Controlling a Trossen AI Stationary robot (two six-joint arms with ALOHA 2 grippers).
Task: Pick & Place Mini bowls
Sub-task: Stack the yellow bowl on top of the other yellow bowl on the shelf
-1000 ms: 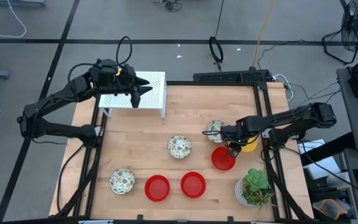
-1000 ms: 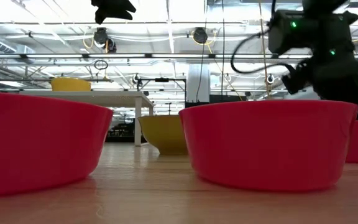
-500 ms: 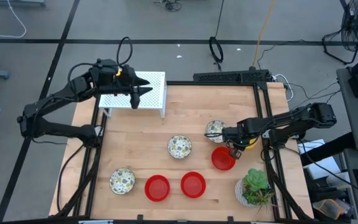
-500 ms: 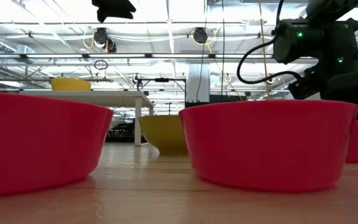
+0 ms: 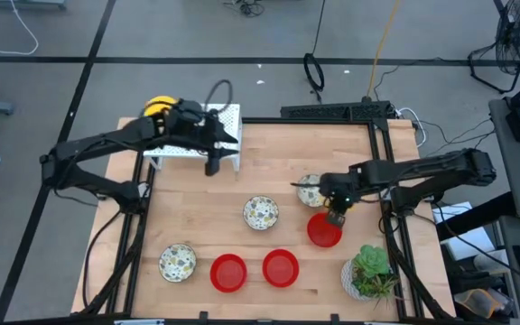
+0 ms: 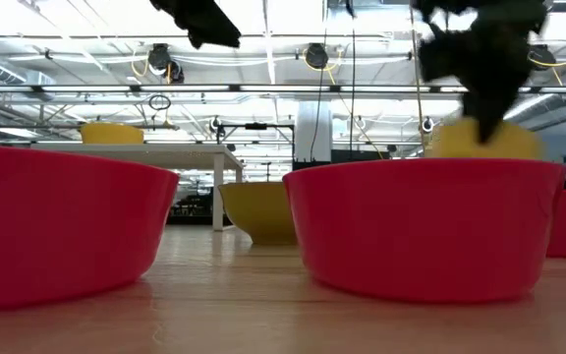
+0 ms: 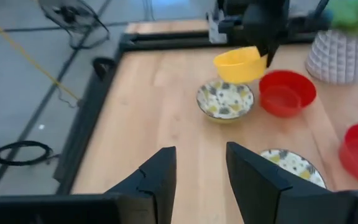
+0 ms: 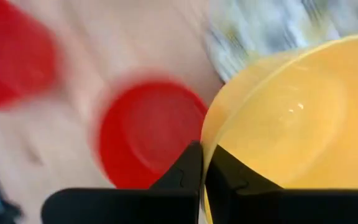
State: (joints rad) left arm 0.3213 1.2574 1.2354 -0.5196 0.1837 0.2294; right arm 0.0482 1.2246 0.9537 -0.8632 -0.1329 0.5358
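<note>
My right gripper [image 8: 202, 149] is shut on a yellow mini bowl [image 7: 236, 64], lifted above the table near a floral bowl [image 7: 224, 99] and a red bowl [image 5: 324, 230]. The arm hides the held bowl in the high view. My left gripper [image 5: 213, 165] hangs open and empty off the front right corner of the white rack [image 5: 228, 117]. Another yellow bowl [image 5: 158, 106] sits on the rack's far left. Two more floral bowls [image 5: 261, 213] [image 5: 178, 262] and two red bowls [image 5: 228, 273] [image 5: 281, 267] rest on the table. My right gripper holds the yellow bowl by its rim [image 8: 209, 140], one finger outside the wall and one inside the hollow. The fingers come from above, pointing down. The bowl hangs clear of the table, its opening up.
A green potted plant [image 5: 368, 271] stands at the near right corner, close to the red bowl. In the low view a yellow-sided floral bowl [image 6: 258, 211] stands on the table far back. Bare wood lies between the rack and the middle floral bowl.
My right gripper has shut on the yellow bowl's rim, lifted it off the table and carried it left toward the floral bowl. My left gripper has moved from above the rack toward the right and near side, uncovering the yellow bowl on the rack.
</note>
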